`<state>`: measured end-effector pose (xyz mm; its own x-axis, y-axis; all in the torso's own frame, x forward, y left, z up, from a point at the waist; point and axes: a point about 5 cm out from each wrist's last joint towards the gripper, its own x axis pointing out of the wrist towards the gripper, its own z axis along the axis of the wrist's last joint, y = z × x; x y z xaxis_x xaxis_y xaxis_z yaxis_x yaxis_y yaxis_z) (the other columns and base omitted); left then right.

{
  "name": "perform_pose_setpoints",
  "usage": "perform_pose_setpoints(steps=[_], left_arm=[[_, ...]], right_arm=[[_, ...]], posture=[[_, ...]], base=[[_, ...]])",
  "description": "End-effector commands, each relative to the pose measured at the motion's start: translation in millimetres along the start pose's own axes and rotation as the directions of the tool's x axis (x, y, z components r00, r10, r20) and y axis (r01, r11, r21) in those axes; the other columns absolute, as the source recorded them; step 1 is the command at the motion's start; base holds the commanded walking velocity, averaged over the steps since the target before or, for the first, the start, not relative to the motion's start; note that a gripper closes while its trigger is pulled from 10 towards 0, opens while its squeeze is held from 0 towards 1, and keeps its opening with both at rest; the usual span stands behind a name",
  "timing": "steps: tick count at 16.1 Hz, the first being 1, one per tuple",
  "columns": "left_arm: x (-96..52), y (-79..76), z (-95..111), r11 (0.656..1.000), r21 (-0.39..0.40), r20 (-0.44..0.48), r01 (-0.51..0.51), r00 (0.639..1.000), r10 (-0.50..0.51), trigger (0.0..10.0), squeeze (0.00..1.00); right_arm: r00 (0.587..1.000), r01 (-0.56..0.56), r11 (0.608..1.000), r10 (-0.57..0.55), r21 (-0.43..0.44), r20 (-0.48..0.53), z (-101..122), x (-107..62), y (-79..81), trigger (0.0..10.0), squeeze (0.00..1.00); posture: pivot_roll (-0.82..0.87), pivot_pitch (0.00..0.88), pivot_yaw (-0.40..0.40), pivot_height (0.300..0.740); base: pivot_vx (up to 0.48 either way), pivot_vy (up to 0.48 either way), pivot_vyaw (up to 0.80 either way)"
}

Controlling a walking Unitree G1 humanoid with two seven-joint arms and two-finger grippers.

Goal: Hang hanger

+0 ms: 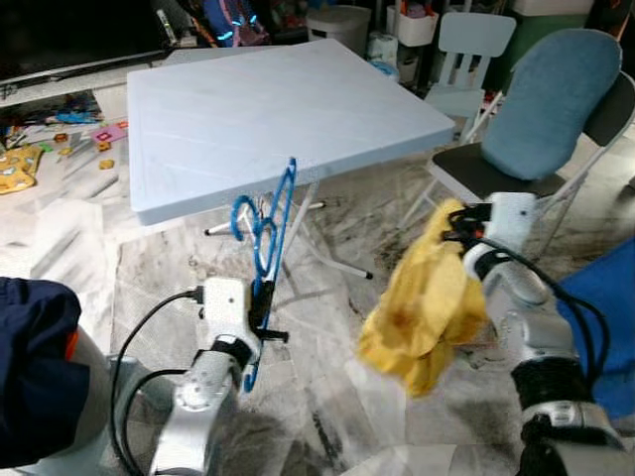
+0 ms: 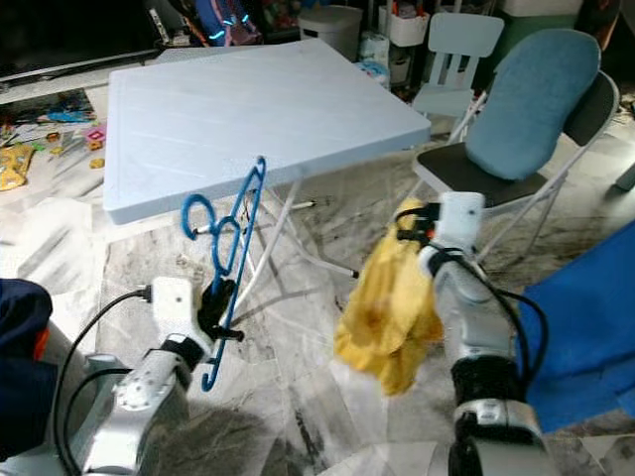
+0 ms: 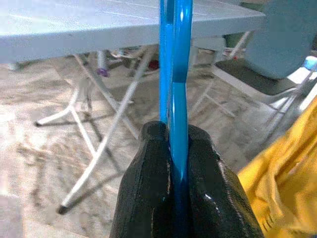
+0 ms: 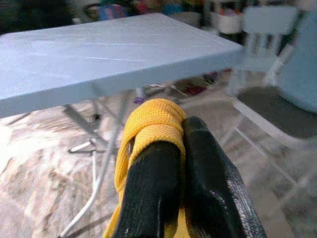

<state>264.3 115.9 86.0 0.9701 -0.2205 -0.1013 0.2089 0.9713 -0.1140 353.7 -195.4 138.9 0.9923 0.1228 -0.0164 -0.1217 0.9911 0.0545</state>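
A blue plastic hanger stands upright in front of the table, and my left gripper is shut on its lower bar. In the left wrist view the blue bar rises between the two black fingers. My right gripper is shut on a bunched yellow cloth, which hangs down below it over the floor. The right wrist view has the yellow cloth wrapped over the black fingers. Both grippers are held in front of the pale blue folding table, lower than its top.
A chair with a blue cushion stands at the right, a small white chair behind it. Blue fabric lies by my right arm, dark blue fabric at lower left. Toys litter the floor at far left.
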Motion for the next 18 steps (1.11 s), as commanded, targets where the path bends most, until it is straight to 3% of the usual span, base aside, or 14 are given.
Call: perform_pose_setpoints(steps=[1,2,5,7,10,13,18], left_arm=[[2.0,2.2,13,0.999,0.034,0.058,-0.021,0.998,0.019,10.0,0.00],[-2.0,6.4,18,0.997,0.052,0.090,-0.064,0.994,0.059,10.0,0.00],[-12.8,17.8,21,0.979,0.099,0.116,-0.176,0.980,0.164,10.0,0.00],[-20.9,25.8,21,0.963,0.094,0.118,-0.254,0.963,0.242,10.0,0.00],[-19.9,26.5,18,0.964,0.057,0.101,-0.258,0.963,0.252,10.0,0.00],[-17.8,24.6,19,0.965,0.050,0.108,-0.258,0.962,0.252,10.0,0.00],[-12.7,20.0,23,0.971,0.028,0.125,-0.237,0.965,0.232,10.0,0.00]], right_arm=[[0.998,-0.032,0.999,0.034,-0.032,0.045,10,0.0,5.6,10.0,0.00],[0.996,-0.051,0.995,0.057,-0.085,0.075,10,-8.5,12.1,10.0,0.00],[0.988,-0.117,0.993,0.119,-0.026,0.095,9,-23.2,22.0,10.0,0.00],[0.979,-0.181,0.980,0.187,-0.076,0.082,6,-32.0,36.1,10.0,0.00],[0.959,-0.258,0.960,0.268,-0.106,0.089,7,-35.3,51.4,10.0,0.00],[0.963,-0.239,0.962,0.252,-0.134,0.092,11,-30.2,51.1,10.0,0.00],[0.958,-0.233,0.962,0.252,-0.139,0.137,23,-24.6,53.1,10.0,0.00]], posture=[[-0.08,0.000,0.036,0.740],[-0.08,0.000,0.038,0.740],[-0.08,0.000,0.044,0.740],[-0.07,0.000,0.041,0.740],[-0.07,0.000,0.031,0.740],[-0.07,0.000,0.028,0.740],[-0.07,0.000,0.026,0.740]], base=[[0.000,0.000,0.00],[0.000,0.000,0.00],[0.000,0.000,0.00],[0.000,0.000,0.00],[0.000,0.000,0.00],[0.000,0.000,0.00],[0.325,0.000,0.00]])
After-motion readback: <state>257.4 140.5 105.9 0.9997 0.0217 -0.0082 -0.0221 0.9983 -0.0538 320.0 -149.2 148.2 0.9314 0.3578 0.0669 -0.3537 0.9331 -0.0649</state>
